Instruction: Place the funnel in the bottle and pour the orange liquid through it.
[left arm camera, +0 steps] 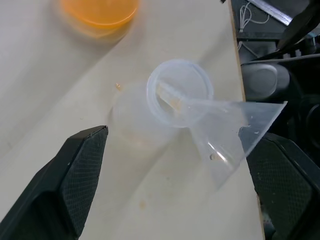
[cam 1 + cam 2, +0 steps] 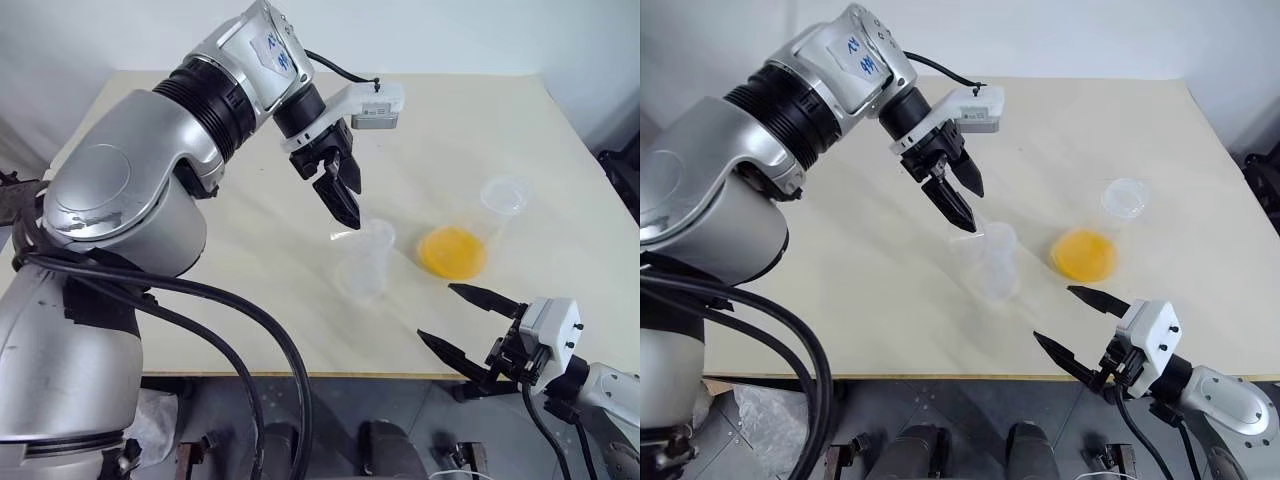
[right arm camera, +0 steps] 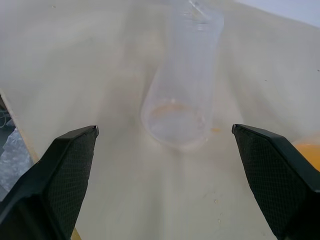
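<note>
1. Right now my left gripper (image 2: 345, 195) hangs over the bottle (image 2: 366, 262) near the middle of the table (image 2: 200, 290), pointing down at it with its fingers spread wide and nothing between them.
2. Seen from my left wrist, the funnel (image 1: 220, 127) leans in the bottle's mouth: its thin stem reaches inside the rim while its cone tips over the edge toward one of my fingers (image 1: 282, 180), and I cannot tell whether it touches that finger.
3. The bottle stands upright, and through its wall I see a faint orange trace near its base.
4. The orange liquid (image 2: 453, 251) sits in the broad base of a clear flask (image 2: 503, 197) just beside the bottle, on my right.
5. My right gripper (image 2: 468, 323) waits low by the table's near edge, level, aimed at the bottle, its two fingers wide apart and empty.
6. A few small orange drops mark the table near the bottle.
</note>
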`<state>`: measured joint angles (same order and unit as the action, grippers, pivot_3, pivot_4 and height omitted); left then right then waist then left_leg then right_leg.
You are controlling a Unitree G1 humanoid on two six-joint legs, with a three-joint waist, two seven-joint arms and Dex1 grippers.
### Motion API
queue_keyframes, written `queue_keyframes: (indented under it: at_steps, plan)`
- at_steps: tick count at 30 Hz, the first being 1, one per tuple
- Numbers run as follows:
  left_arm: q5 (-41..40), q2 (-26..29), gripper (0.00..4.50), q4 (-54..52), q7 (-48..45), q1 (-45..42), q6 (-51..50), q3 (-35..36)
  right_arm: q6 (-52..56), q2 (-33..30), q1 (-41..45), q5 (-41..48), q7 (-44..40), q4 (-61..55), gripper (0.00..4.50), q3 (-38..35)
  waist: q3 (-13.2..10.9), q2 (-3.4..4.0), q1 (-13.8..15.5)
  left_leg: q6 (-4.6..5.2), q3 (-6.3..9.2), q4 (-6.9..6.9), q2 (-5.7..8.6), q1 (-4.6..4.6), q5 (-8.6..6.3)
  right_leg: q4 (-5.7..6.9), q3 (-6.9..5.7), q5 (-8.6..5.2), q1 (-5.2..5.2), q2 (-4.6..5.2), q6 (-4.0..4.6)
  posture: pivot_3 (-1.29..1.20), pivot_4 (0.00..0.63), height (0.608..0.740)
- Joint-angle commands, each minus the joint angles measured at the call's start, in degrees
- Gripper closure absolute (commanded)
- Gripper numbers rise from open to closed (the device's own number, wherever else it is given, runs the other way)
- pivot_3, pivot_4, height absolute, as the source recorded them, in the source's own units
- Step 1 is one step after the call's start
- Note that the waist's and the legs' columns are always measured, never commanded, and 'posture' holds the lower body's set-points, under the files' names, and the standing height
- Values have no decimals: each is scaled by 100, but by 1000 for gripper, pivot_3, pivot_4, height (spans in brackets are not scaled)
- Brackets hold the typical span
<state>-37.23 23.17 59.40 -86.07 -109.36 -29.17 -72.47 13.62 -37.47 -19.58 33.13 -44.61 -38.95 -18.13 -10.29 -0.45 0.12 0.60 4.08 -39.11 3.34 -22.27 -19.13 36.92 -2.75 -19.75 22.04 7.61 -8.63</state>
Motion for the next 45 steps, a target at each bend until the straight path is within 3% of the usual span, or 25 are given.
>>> queue_keyframes:
  at_steps: [1,18,25,31,37,45]
  plan:
    - [182,-92,37,140,-643,-184,115,256,-139,50,-64,10,28,-224,0,-136,0,0,1,0,0,0,0,0,0,0,0,0,0,0,0,0,150,740]
    - [1221,-625,37,867,-643,-211,300,1524,-144,20,-56,-5,64,-202,0,-157,-1,-1,0,1,-5,-1,9,-1,-1,1,-1,0,2,-1,0,0,150,740]
    - [1548,-513,37,997,-643,-339,512,2085,-108,-6,61,6,42,-130,0,-157,-1,-1,-5,1,-8,-1,7,-2,0,5,0,0,8,-1,0,0,150,740]
    - [1600,-31,37,1003,-643,-204,844,3213,-46,-62,180,80,-5,-24,0,-269,-1,-1,-16,1,-13,-1,6,-8,0,18,1,0,23,0,0,0,150,740]
    - [1251,492,37,417,-643,748,759,4786,140,-450,580,333,-338,503,0,-559,0,1,-23,1,-20,-5,-5,-5,0,52,2,0,37,6,0,0,150,740]
    - [853,1110,37,-2237,125,3240,546,6392,358,-988,1340,424,-821,1294,0,-673,1,2,-31,0,-8,-11,-10,-8,0,68,1,1,42,13,1,0,150,740]
